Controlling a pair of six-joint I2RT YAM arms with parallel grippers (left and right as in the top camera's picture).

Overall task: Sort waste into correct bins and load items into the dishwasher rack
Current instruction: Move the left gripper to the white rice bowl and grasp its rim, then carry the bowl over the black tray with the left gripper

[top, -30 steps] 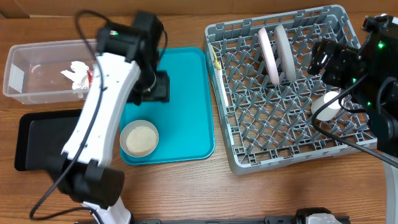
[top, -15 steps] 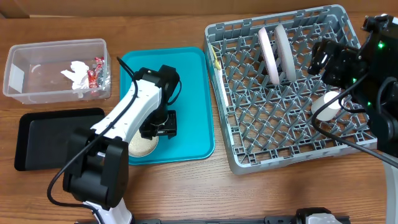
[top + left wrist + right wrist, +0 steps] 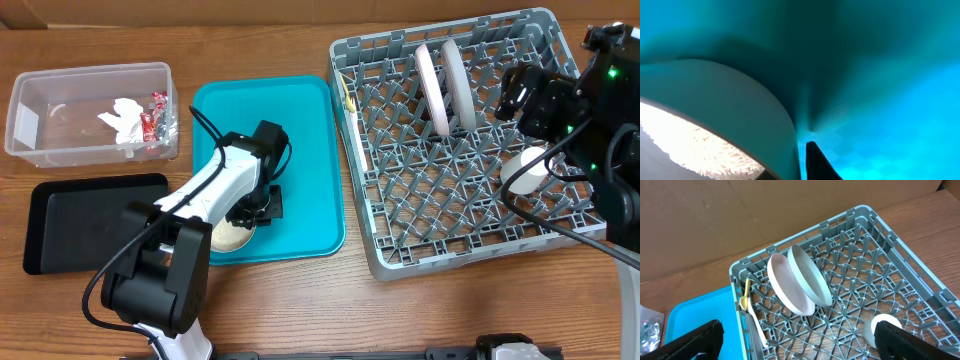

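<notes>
Small pale bowl, overhead: sits low on the teal tray, lower left of centre, with the whitish grains heaped inside. Left claw down at its right rim. Above left, clear tub with the napkin and foil wrappers in it; black tray just left of the bowl, bare. On the right, the rack with two plates on edge, a white cup, and cutlery at its left wall.

Left wrist: fills with the curved bowl wall, grains at lower left, one dark finger pressed close outside the wall. No inner finger clearly in sight, so cannot tell whether clenched on the rim or short of it. Confirm a firm pinch across the wall before lifting. Keep the bowl level on the way up, since a tilt probably spills grains onto the tray. Carry low and slow toward the left, likely to the black tray, and tip only once well over it. Then bring the emptied bowl across to the rack.

Right wrist: right claw released wide, grasping nothing, poised above the rack. Best kept clear of the teal tray meanwhile.
</notes>
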